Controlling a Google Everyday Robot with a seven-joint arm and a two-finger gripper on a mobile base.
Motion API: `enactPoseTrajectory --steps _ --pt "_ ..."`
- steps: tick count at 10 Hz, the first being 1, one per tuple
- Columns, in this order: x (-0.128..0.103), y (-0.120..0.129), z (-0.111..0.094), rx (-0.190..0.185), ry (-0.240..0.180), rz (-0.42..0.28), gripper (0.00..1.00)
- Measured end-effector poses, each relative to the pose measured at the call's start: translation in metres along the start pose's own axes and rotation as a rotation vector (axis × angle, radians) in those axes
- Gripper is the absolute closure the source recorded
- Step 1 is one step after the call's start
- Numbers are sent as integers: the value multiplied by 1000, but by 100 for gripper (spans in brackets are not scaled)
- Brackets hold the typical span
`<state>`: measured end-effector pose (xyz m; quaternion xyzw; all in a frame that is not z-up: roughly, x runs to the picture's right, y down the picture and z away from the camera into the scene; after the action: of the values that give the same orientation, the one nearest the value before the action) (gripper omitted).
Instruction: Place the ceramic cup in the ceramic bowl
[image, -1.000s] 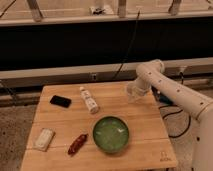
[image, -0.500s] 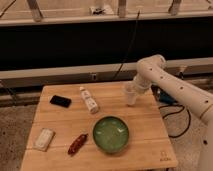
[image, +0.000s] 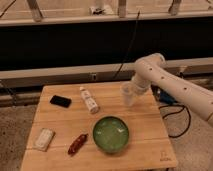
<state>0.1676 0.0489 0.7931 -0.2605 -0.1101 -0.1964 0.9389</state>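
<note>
The off-white ceramic cup (image: 128, 95) hangs upright in my gripper (image: 131, 90), a little above the right rear part of the wooden table (image: 150, 142). The gripper is shut on the cup, and the white arm reaches in from the right. The green ceramic bowl (image: 110, 134) stands on the table's front centre, nearer the camera and slightly left of the cup, with nothing in it.
A white labelled bottle (image: 89, 100) lies left of the cup. A black phone (image: 60, 101) lies at the rear left, and a white packet (image: 44, 139) and a red-brown packet (image: 77, 143) at the front left. Cables (image: 175, 112) hang by the table's right edge.
The gripper with the cup has moved a little left and up toward the bowl side of the table. Everything on the table has stayed put.
</note>
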Motion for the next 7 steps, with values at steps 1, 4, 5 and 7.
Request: enactPoseTrajectory --steps 1,4,5,7 --pt "-4 3 -1 -3 -2 -5 100" --pt "-23 14 -17 -6 -7 -24 100" --pt "-30 18 -21 -10 -10 -32 100" --pt "-39 26 -26 -15 -13 -37 100"
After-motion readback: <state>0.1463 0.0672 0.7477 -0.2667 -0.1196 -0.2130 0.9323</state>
